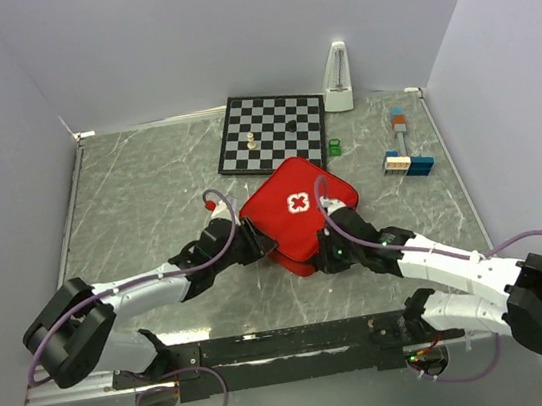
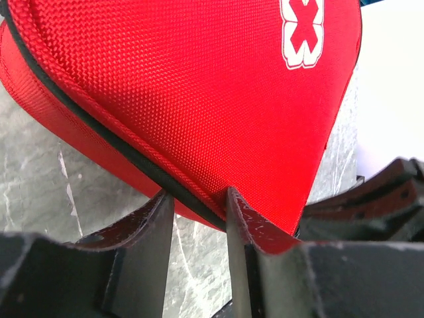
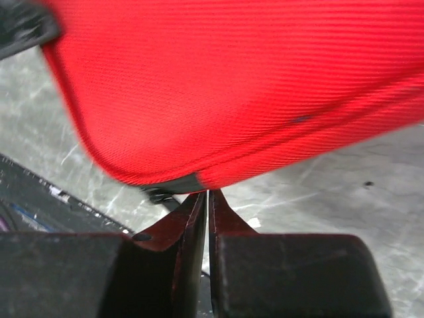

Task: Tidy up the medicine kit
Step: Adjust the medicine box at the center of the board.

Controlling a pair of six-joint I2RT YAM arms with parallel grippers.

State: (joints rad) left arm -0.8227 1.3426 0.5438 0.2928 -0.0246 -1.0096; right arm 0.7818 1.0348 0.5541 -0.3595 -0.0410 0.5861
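Observation:
The medicine kit [image 1: 297, 209] is a closed red zip case lying cross-side up in the middle of the table. My left gripper [image 1: 254, 242] is at its left edge. In the left wrist view the left gripper [image 2: 199, 202] is open. Its fingertips [image 2: 233, 205] touch the kit [image 2: 199, 93] at the black zip seam, and table shows between them. My right gripper [image 1: 330, 251] is at the kit's near right corner. In the right wrist view the right gripper [image 3: 209, 193] is shut to a sliver, with its tips against the kit's edge [image 3: 232, 86]. A black zip part [image 3: 158, 195] sits just left of the tips.
A black-and-white chessboard [image 1: 274, 130] with a small piece [image 1: 251, 142] lies behind the kit. A white metronome [image 1: 338, 79] stands at the back wall. A small green item [image 1: 335, 146] and coloured blocks [image 1: 408, 162] lie to the right. A black rail [image 1: 271, 344] runs along the near edge.

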